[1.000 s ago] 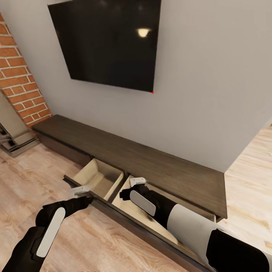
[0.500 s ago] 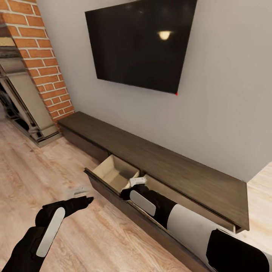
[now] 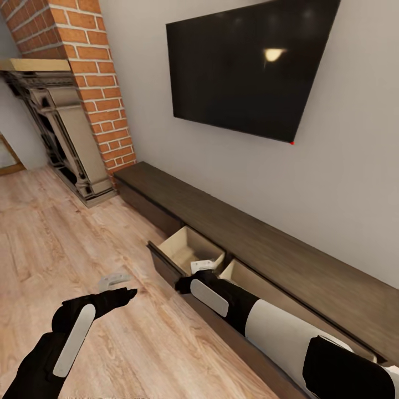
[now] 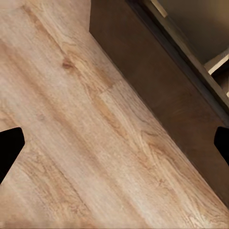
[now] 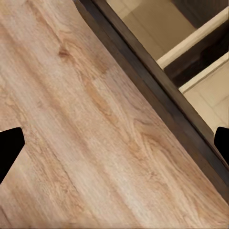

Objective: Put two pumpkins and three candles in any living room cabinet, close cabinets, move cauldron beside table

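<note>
The long dark-brown cabinet (image 3: 288,260) runs along the wall under the TV. Its front panel (image 3: 166,266) stands pulled out, showing pale wood compartments (image 3: 191,249) that look empty where I can see into them. My right gripper (image 3: 202,266) hangs open at the panel's top edge (image 5: 157,90), nothing between its black fingertips (image 5: 9,145). My left gripper (image 3: 113,278) is open over the plank floor (image 4: 95,143), just clear of the cabinet front (image 4: 157,76). The pumpkins, candles, cauldron and table are out of view.
A black TV (image 3: 249,66) hangs on the grey wall above the cabinet. The red-brick fireplace (image 3: 83,83) with its grey surround (image 3: 66,144) stands at the left end. Light wood floor (image 3: 50,238) stretches to my left and front.
The head view has swung left, so the cabinet and TV slid right and the fireplace came in. My left gripper went from the panel's corner to over bare floor. Both grippers stay open.
</note>
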Motion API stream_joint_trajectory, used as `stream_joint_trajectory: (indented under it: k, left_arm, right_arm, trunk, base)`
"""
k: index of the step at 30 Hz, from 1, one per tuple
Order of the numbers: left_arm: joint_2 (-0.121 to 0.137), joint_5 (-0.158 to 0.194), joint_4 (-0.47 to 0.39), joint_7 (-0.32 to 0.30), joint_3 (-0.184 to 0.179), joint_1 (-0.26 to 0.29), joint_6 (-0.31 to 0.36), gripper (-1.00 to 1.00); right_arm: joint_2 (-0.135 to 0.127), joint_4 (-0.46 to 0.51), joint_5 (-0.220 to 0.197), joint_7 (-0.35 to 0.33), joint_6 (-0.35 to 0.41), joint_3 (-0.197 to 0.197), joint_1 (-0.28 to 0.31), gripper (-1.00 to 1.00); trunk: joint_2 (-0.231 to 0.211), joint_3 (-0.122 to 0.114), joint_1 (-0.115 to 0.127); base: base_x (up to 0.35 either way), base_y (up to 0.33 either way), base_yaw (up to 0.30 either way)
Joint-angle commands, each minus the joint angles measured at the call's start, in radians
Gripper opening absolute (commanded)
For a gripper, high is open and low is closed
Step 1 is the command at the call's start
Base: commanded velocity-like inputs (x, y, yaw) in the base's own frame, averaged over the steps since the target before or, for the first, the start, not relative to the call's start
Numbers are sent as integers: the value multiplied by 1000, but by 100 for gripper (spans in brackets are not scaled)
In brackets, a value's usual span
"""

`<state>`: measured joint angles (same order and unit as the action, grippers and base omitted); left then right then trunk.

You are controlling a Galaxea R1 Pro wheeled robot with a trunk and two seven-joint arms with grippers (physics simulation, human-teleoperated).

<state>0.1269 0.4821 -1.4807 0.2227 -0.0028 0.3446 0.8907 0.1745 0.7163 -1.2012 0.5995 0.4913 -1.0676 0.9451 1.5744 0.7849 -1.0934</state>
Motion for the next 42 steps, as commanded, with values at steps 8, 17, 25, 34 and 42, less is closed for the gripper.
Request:
stream_joint_trajectory:
  k: [8,17,25,34,42]
  left_arm:
    - [0,10,0,9,-1,1,4,100]
    - [0,10,1,9,-1,1,5,100]
    - [0,10,2,9,1,1,5,100]
    - [0,10,3,9,1,1,5,100]
    - [0,10,3,9,1,1,5,100]
  right_arm:
    - [0,62,0,8,8,-5,1,100]
    - [0,65,1,8,2,-5,1,100]
    - [0,65,3,7,1,-5,1,100]
    - [0,65,3,6,0,-5,1,100]
    - [0,65,3,6,-2,-5,1,100]
  trunk:
    - [0,0,0]
    - [0,0,0]
    - [0,0,0]
    - [0,0,0]
    - [0,0,0]
  base:
    - [0,0,65]
    - [-51,57,0]
    - [-114,211,95]
    - [-105,258,277]
    - [-42,65,290]
